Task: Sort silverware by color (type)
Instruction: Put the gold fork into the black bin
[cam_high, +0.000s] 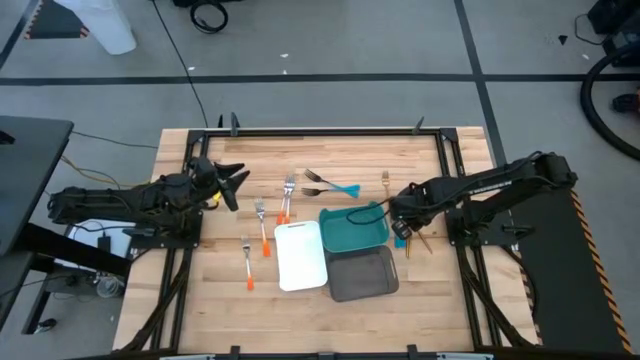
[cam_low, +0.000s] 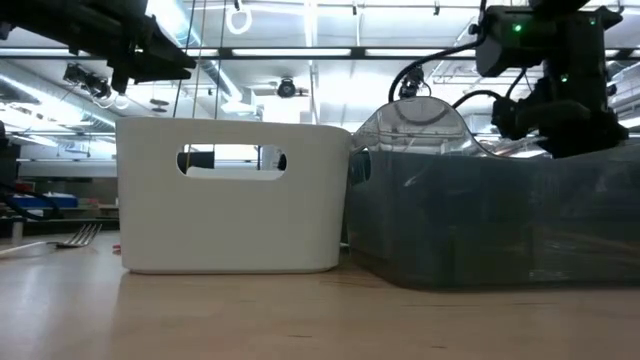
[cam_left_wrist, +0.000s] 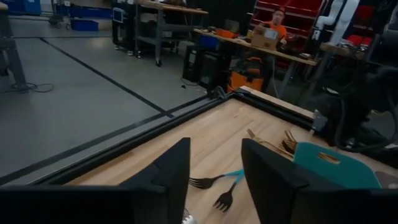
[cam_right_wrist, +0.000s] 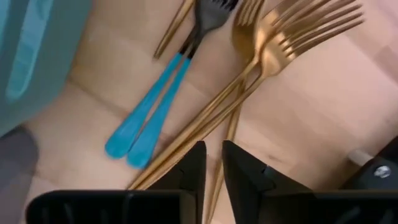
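The grey tray (cam_high: 363, 274) and white tray (cam_high: 300, 256) sit near the middle of the table, touching; the teal tray (cam_high: 354, 229) lies just behind the grey one. All three are smooth, rectangular and round-cornered. Bare wood is open left of the white tray, apart from two orange forks (cam_high: 255, 246). The right gripper (cam_high: 402, 226) hangs low just right of the teal tray, over a tight pile of gold forks (cam_right_wrist: 273, 50) and two teal-handled forks (cam_right_wrist: 155, 106); its fingers (cam_right_wrist: 189, 174) are nearly closed, a slim gap between them, and appear to grasp nothing. The left gripper (cam_high: 232, 184) hovers above the left side, fingers (cam_left_wrist: 168, 171) spread and empty. Further back lie more orange forks (cam_high: 287, 196), two dark-headed teal forks (cam_high: 330, 185), and one gold fork (cam_high: 385, 181). The far rim is a black frame (cam_high: 330, 131).
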